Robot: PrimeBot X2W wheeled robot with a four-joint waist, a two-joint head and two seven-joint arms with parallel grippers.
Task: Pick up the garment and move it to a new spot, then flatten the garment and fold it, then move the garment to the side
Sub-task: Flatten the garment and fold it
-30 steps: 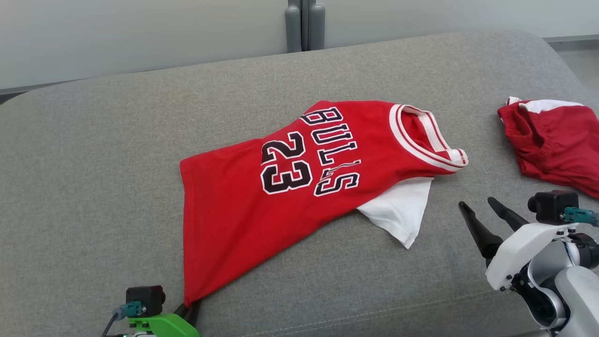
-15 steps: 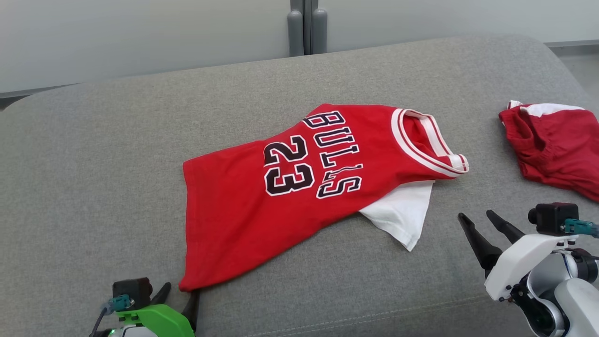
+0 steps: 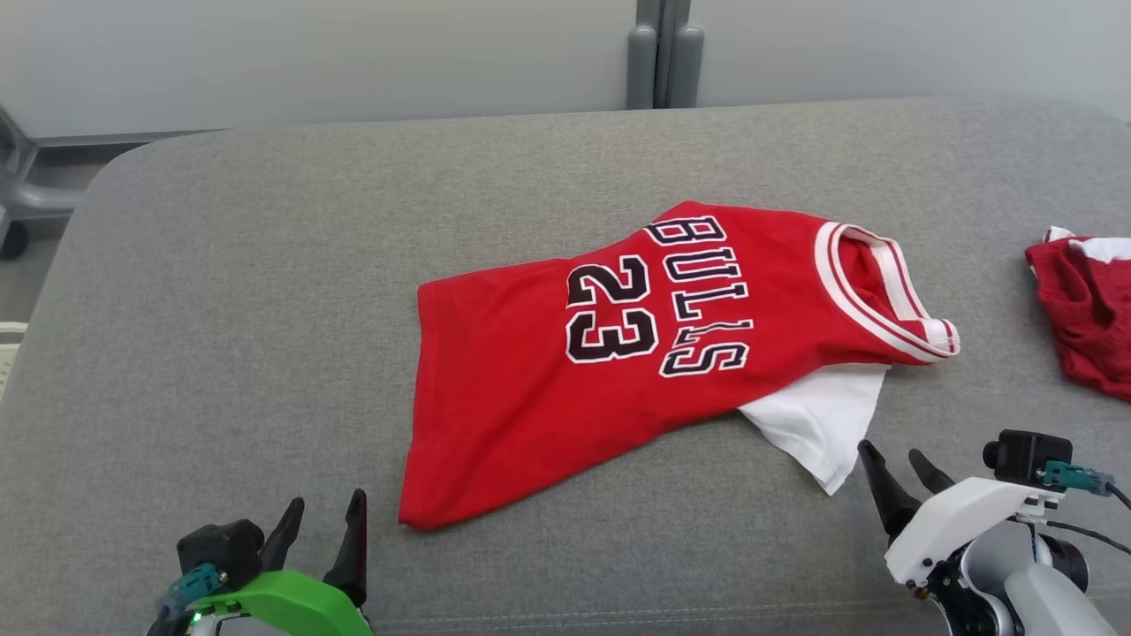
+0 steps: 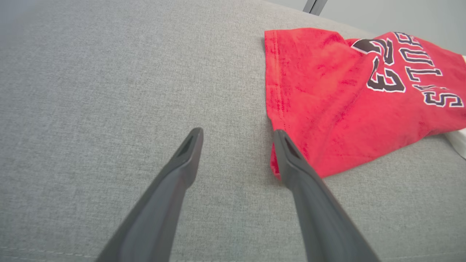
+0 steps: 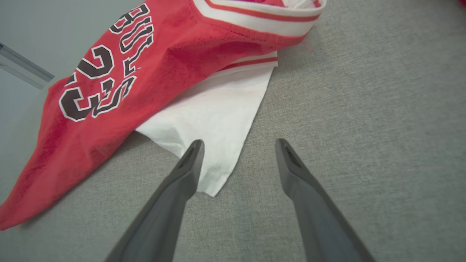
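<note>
The garment (image 3: pixel 636 353) is a red jersey with "BULLS 23" on it and a white sleeve (image 3: pixel 817 420) poking out underneath; it lies folded lengthwise on the grey cushion (image 3: pixel 265 309). My left gripper (image 3: pixel 322 508) stands open at the lower left, just left of the jersey's near hem corner (image 4: pixel 287 160), holding nothing. In the left wrist view the right fingertip (image 4: pixel 282 140) sits against that corner. My right gripper (image 3: pixel 892 455) is open at the lower right, just beyond the white sleeve's tip (image 5: pixel 214 182), with nothing between its fingers.
A second red and white piece of clothing (image 3: pixel 1082 309) lies at the right edge of the cushion. Behind the cushion is a pale wall with a grey post (image 3: pixel 663 53). A grey frame (image 3: pixel 22 190) shows at the far left.
My left gripper has let go of the jersey's near hem corner and opened; the corner dropped flat onto the cushion. The head camera has turned, shifting the whole scene to the right.
</note>
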